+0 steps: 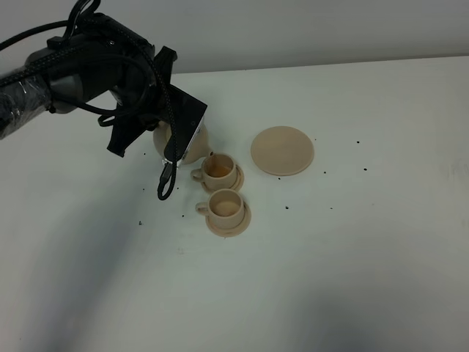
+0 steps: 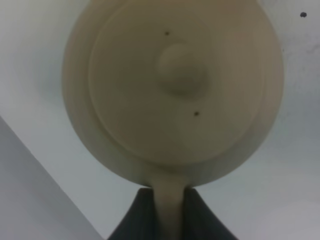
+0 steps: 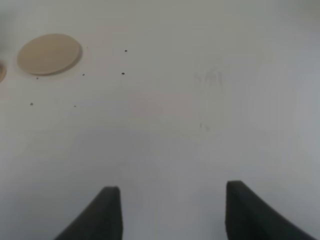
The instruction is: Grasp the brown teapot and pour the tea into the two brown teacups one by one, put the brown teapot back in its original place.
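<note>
My left gripper (image 2: 167,215) is shut on the loop handle of the brown teapot (image 2: 172,85). In the exterior high view the teapot (image 1: 192,147) hangs tilted under the black left arm, its spout at the rim of the far teacup (image 1: 219,170). That cup's inside looks orange-brown. The near teacup (image 1: 226,207) stands just in front of it, and each cup sits on its own small saucer. The wide flat saucer, the original place (image 1: 282,150), lies bare to the right of the cups. My right gripper (image 3: 172,215) is open over bare table, with the wide saucer (image 3: 49,54) far off.
The white table (image 1: 352,242) carries a few small dark specks around the cups and the saucer. The left arm's cables (image 1: 167,183) dangle close to the left of the far cup. A pale wall runs along the table's back edge.
</note>
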